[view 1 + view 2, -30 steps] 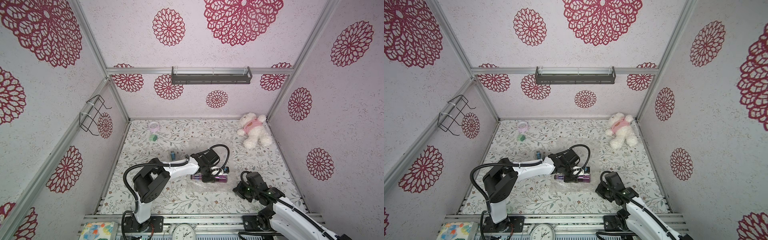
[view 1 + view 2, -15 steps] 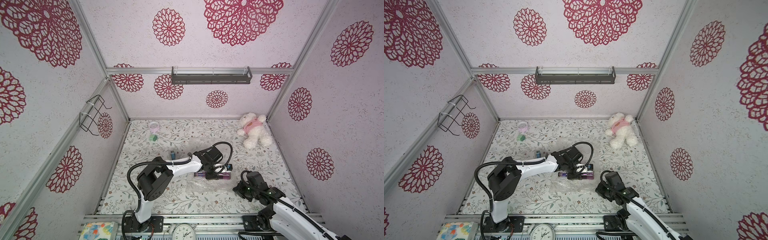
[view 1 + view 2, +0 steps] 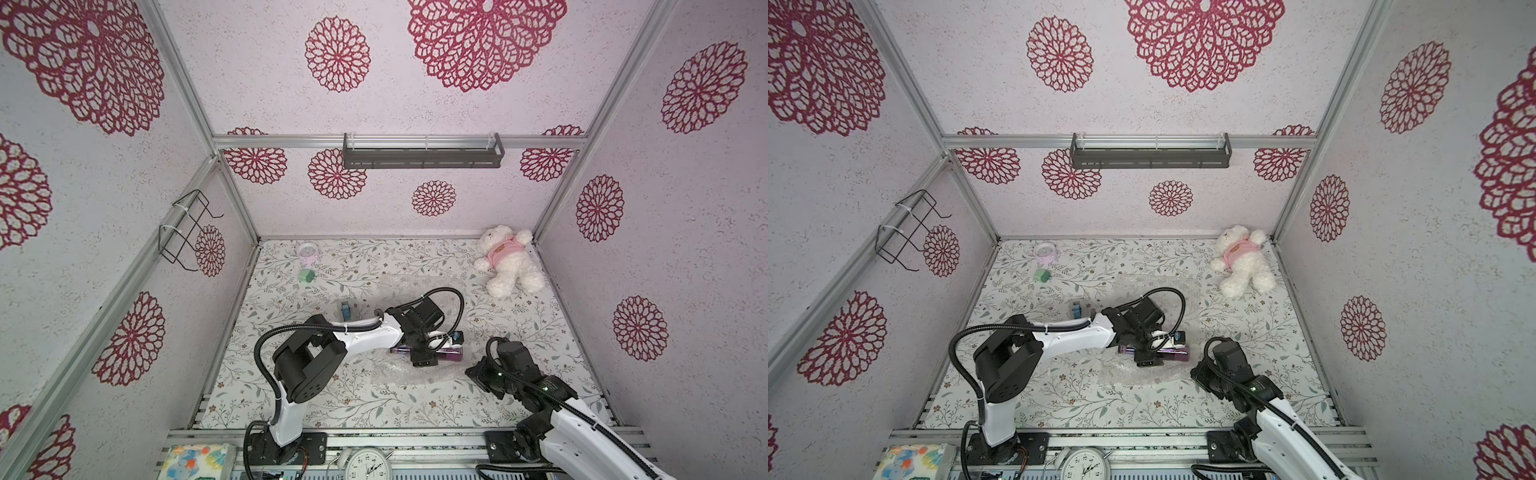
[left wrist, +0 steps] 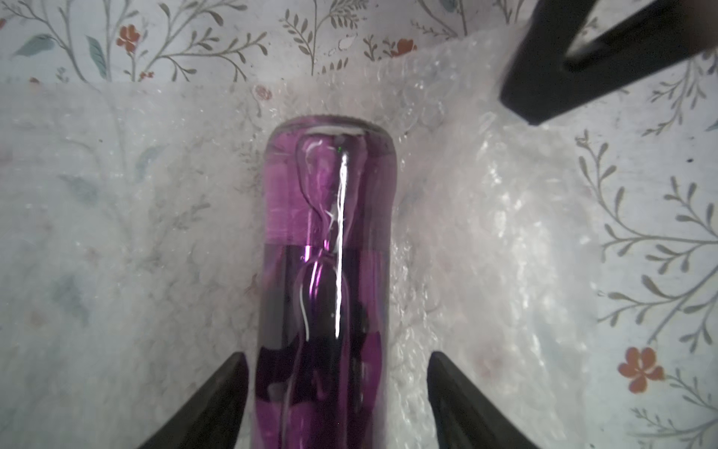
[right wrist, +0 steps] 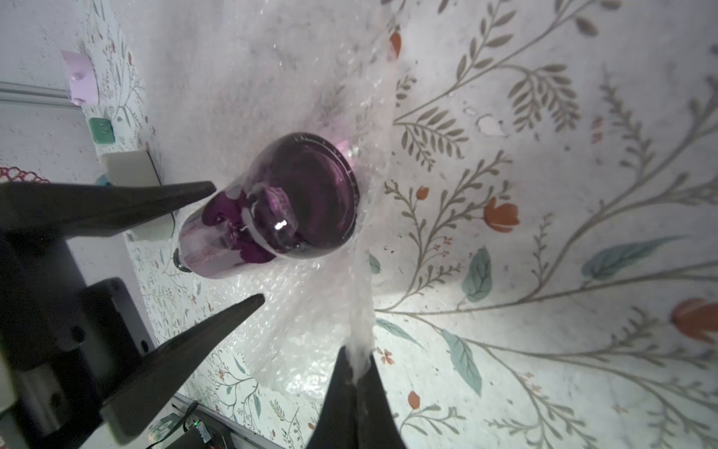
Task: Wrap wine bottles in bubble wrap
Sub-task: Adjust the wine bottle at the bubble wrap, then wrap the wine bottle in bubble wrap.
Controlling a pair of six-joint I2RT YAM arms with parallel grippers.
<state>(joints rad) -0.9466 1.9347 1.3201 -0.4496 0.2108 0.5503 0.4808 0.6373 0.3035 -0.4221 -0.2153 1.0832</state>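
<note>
Bottle (image 4: 326, 233) on bubble wrap (image 4: 485, 233); left wrist view shows left fingers (image 4: 217, 396) spread astride it; only right wrist view shows right fingers (image 5: 342, 408) pinching wrap edge.

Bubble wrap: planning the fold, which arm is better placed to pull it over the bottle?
Probably right: right gripper pinches the bubble wrap edge; left gripper stands open astride the bottle.

A robot lab enclosure: aluminium frame (image 3: 291, 141), rosette-patterned wall panels (image 3: 374, 216), bolted-down arms (image 3: 361, 336).
</note>
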